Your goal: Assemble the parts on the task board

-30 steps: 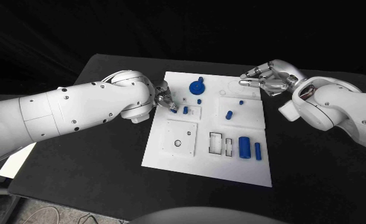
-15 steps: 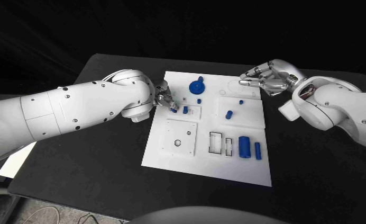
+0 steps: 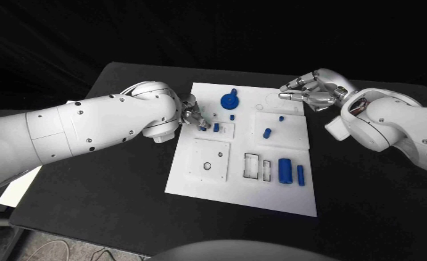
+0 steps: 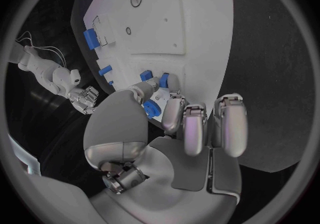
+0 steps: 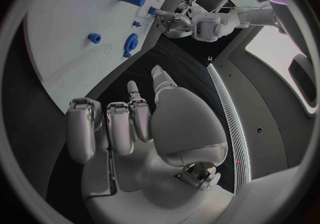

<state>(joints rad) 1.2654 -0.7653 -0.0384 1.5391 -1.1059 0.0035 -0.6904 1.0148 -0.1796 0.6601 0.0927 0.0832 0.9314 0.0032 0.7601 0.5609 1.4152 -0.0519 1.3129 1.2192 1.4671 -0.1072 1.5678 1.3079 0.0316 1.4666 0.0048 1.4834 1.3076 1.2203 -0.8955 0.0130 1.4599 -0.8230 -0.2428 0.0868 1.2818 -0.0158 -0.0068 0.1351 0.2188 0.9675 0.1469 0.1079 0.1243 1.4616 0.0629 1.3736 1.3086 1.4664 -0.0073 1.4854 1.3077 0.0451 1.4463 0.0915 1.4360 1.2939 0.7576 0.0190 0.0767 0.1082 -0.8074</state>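
Left hand (image 3: pixel 190 116) pinches a blue peg (image 3: pixel 203 128) at its fingertips over the board (image 3: pixel 213 181); right hand (image 3: pixel 308 93) hovers released, fingers apart.

My left robot hand (image 3: pixel 191 117) mostly hidden behind my forearm; small blue part (image 3: pixel 203 128) at fingertips, contact unclear

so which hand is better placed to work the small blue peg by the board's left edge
Left. The left hand has its fingers right at the small blue peg, while the right hand hovers off the board's far right corner.
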